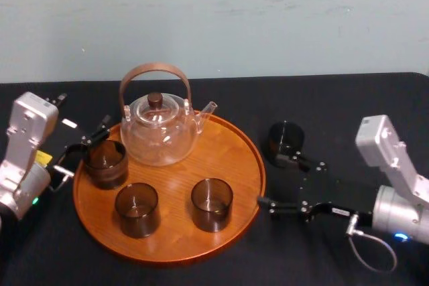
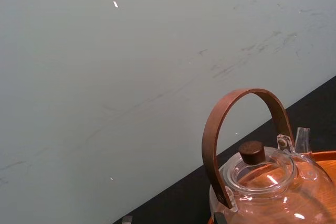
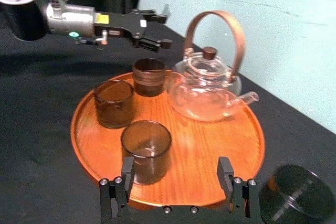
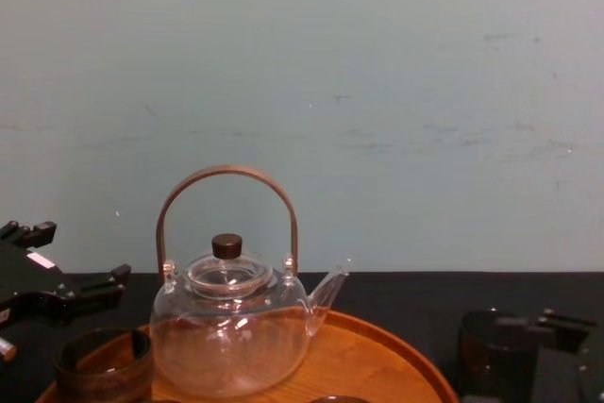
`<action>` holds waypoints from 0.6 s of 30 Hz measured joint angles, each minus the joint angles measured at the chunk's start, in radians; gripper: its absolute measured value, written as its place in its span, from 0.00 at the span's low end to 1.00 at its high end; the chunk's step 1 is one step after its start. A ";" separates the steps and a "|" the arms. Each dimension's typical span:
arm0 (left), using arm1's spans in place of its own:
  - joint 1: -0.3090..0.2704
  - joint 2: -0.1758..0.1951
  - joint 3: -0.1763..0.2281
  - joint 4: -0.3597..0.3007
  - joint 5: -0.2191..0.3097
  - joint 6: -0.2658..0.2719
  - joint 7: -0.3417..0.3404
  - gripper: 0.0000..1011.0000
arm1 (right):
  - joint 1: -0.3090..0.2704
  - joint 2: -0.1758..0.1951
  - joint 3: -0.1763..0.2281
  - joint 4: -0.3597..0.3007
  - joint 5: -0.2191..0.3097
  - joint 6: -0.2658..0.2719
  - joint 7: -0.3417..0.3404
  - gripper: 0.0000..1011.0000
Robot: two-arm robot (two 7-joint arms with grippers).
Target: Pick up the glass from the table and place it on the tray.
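A clear glass teapot (image 1: pixel 159 135) stands upright. It has an arched brown handle (image 1: pixel 155 67), a dark knob (image 1: pixel 155 99) on its lid, and its spout (image 1: pixel 208 108) points to the robot's right. The table (image 1: pixel 335 98) is black, and behind it is a pale wall (image 1: pixel 268 11).

Clear glass teapot (image 2: pixel 273 187) with upright brown arched handle (image 2: pixel 247 95), dark knob (image 2: pixel 252 152) on lid. Orange tray (image 2: pixel 324 157) underneath. Black table (image 2: pixel 178 203), pale wall (image 2: pixel 131 77) behind.

Bare tray (image 1: pixel 231 149) right of teapot (image 1: pixel 159 135)
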 joint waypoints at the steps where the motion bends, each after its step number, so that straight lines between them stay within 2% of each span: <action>1: 0.000 0.000 0.000 0.000 0.000 0.000 0.000 0.99 | -0.004 0.002 0.005 -0.002 0.002 0.000 -0.004 0.99; 6: 0.000 0.000 0.000 0.000 0.000 0.000 0.000 0.99 | -0.027 0.009 0.041 -0.008 0.008 0.008 -0.047 0.99; 9: 0.000 0.000 0.000 0.000 0.000 0.000 0.000 0.99 | -0.038 0.000 0.068 -0.008 0.007 0.043 -0.101 0.99; 11: 0.000 0.000 0.000 0.000 0.000 0.000 0.000 0.99 | -0.038 -0.003 0.072 -0.008 0.005 0.052 -0.112 0.99; 14: 0.000 0.000 0.000 0.000 0.000 0.000 0.000 0.99 | -0.036 -0.023 0.088 0.001 -0.009 0.106 -0.163 0.99; 18: 0.000 0.000 0.000 0.000 0.000 0.000 0.000 0.99 | -0.021 -0.045 0.096 0.017 -0.023 0.157 -0.198 0.99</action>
